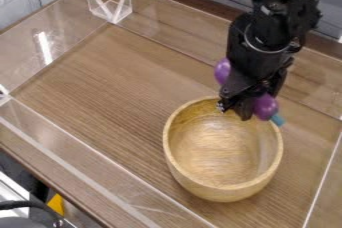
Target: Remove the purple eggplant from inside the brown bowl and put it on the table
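Pinching a small glossy purple toy eggplant w/ teal-green tip (265,105) in the black tool (247,101), jaws closed down on it, approx. mid-length. See eggplant on both sides of the tool: one rounded purple end to the L, the other end to the R, w/ teal-green tip angled down to the lower R. Find it by the upper R part of the rim of the wide round light tan wooden bowl (168,137), tip just outside that rim in this view. Can't tell exact ht. above the bowl, nor whether touching the rim.

Look for the bowl upright on the brown wood-grain bench (94,82), near the R edge, toward the lower R corner, pale inside and grain showing. Note the black robot arm (262,34) reaching in from the top of the view, over the far R part of the bench, dark and partly cut off by the frame.

Spot a clear angular acrylic piece (110,4) at the far L corner of the bench, well apart from the bowl. Also see clear acrylic walls (40,137) along the edges, plus a yellow-and-black item (55,204) past the lower L edge, too small to ID.
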